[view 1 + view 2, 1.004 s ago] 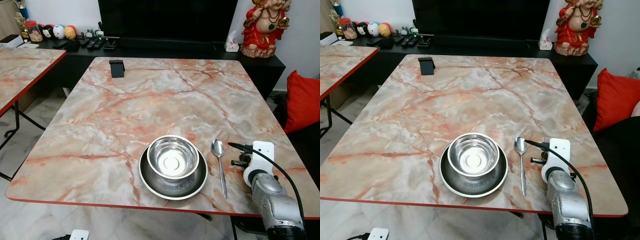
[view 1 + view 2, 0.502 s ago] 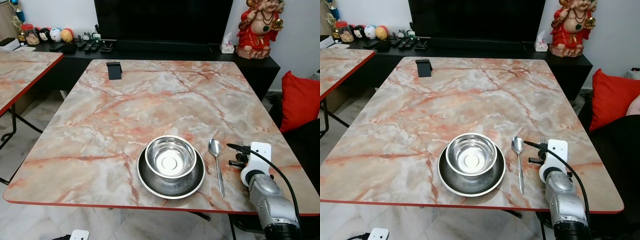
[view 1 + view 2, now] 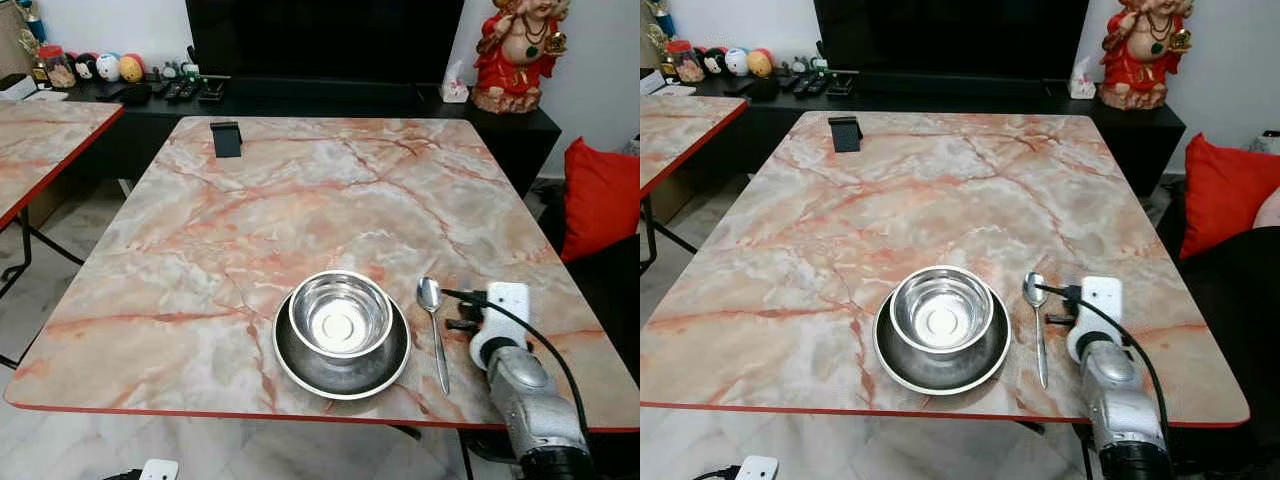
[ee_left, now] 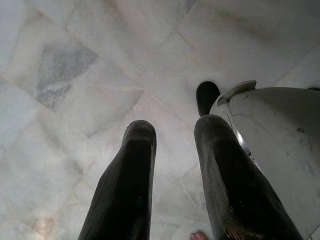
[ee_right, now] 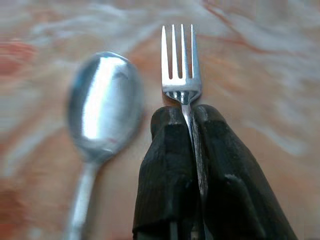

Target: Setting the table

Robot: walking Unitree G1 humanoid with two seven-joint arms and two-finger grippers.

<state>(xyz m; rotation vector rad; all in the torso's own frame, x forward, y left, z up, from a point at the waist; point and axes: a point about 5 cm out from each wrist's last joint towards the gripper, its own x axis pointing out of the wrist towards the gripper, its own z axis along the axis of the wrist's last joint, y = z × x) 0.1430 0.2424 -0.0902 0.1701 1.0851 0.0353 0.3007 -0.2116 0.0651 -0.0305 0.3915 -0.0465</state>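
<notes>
A steel bowl (image 3: pixel 340 315) sits in a dark steel plate (image 3: pixel 296 362) near the front edge of the marble table (image 3: pixel 300 200). A spoon (image 3: pixel 432 310) lies just right of the plate, bowl end pointing away from me. My right gripper (image 5: pixel 187 112) is shut on a fork (image 5: pixel 181 60) by its handle, with the tines pointing forward beside the spoon's bowl (image 5: pixel 102 100), low over the table. From the head, my right wrist (image 3: pixel 497 305) is close to the right of the spoon. My left gripper (image 4: pixel 172 132) hangs open over the tiled floor.
A small black stand (image 3: pixel 227 138) sits at the table's far left corner. Behind it is a black console with a TV and a red statue (image 3: pixel 515 50). A red cushion (image 3: pixel 598 195) lies to the right, and a second marble table (image 3: pixel 40 130) to the left.
My right arm has carried the fork leftward, closer to the spoon. The head camera has shifted slightly; bowl, plate and spoon have not moved.
</notes>
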